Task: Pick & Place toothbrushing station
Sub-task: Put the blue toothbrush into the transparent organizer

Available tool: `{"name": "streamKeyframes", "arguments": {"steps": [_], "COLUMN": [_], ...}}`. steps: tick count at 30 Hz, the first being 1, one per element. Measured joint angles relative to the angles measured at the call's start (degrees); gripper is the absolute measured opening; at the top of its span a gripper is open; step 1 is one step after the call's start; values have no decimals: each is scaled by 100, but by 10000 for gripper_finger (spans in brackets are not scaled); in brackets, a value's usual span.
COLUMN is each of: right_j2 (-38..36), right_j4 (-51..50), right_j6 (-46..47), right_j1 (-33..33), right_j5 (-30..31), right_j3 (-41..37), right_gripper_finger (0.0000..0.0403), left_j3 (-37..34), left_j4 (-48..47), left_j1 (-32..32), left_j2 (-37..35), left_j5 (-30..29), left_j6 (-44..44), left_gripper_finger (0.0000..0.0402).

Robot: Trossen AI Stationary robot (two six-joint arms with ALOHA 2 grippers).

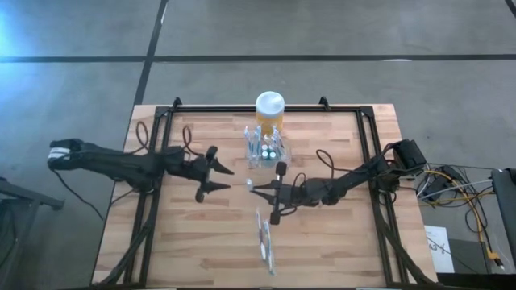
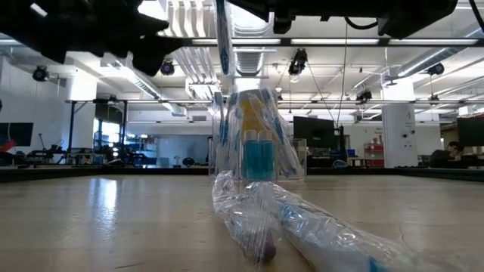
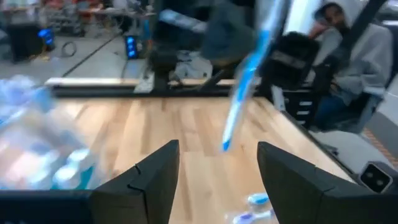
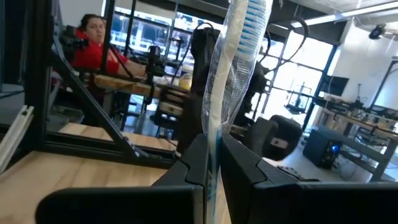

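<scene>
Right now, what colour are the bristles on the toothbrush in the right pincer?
Blue and white, on the wrapped toothbrush; clearest in the right wrist view.

The small clear plastic holder (image 3: 37, 149) is a motion-blurred smear at the left wrist view's left edge, its contents unreadable. In the low view, the wrapped clear-plastic package (image 2: 302, 223) runs off the bottom edge, and both dark arms are cropped by the top. The blue-and-white wrapped toothbrush (image 4: 233, 68) exits the right wrist view's top.

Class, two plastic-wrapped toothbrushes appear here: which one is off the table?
The blue-and-white wrapped toothbrush pinched upright in the right claw; the other wrapped toothbrush lies flat on the wooden table.
</scene>
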Motion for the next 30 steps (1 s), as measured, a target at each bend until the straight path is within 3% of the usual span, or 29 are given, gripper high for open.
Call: {"name": "streamKeyframes", "arguments": {"steps": [7,18,30], "right_j2": [0,0,0], "right_j4": [-9,152,97], "right_j6": [20,133,131], "right_j1": [-2,-2,-2], "right_j5": [158,155,155], "right_j3": [29,29,15], "right_gripper_finger": [20,20,20], "left_j3": [474,1402,1609], "left_j4": [965,982,962], "left_j1": [-599,-620,-633], "left_j2": [1002,2195,2411], "left_j5": [-253,-591,-498], "left_j6": [485,324,416], "left_gripper_finger": [220,220,220]}}
